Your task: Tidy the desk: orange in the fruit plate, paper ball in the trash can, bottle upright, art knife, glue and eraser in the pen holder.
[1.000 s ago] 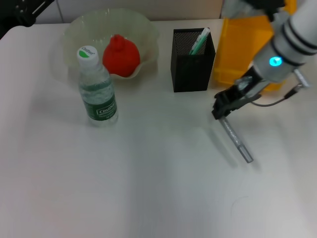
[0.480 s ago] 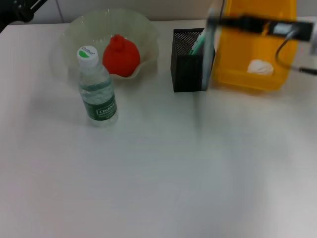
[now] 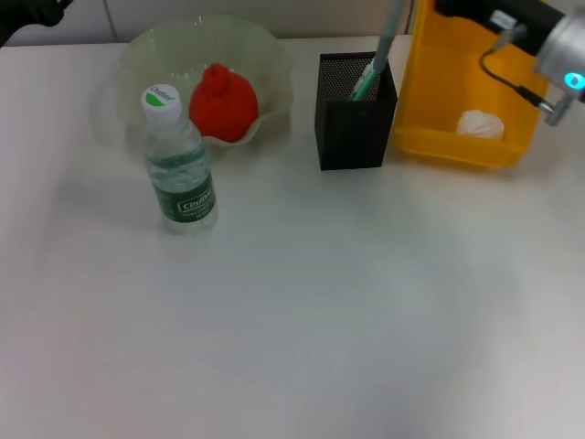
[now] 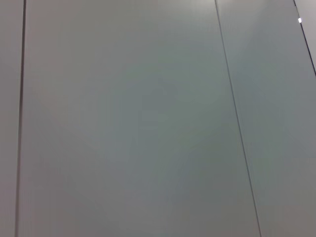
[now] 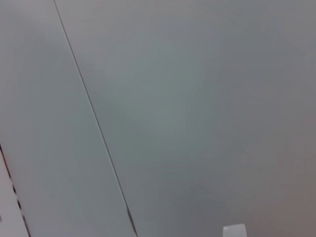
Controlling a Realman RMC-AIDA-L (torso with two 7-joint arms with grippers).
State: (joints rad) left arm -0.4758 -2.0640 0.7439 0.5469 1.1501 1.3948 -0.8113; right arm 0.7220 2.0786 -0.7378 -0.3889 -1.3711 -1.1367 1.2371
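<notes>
The orange (image 3: pixel 222 102) lies in the pale-green fruit plate (image 3: pixel 274 55). In front of the plate the bottle (image 3: pixel 178 160) stands upright. The paper ball (image 3: pixel 480 123) rests inside the yellow trash can (image 3: pixel 457 64). A grey art knife (image 3: pixel 388 37) hangs nearly upright, its lower end at the mouth of the black mesh pen holder (image 3: pixel 352 123). My right gripper (image 3: pixel 437 5) holds the knife's top at the picture's upper edge. A green-and-white tube (image 3: pixel 366 80), seemingly the glue, stands in the holder. The eraser is hidden. My left arm (image 3: pixel 32 11) is parked at the far left corner.
The right arm (image 3: pixel 548 50) reaches over the trash can with a cable hanging from it. Both wrist views show only a plain grey panelled surface, but for a small whitish object at the bottom edge of the right one. White table (image 3: pixel 302 320) stretches out in front of the objects.
The right gripper carried the art knife up from the table by the trash can to above the pen holder. The knife has tipped upright and its tip now sits in the holder's mouth.
</notes>
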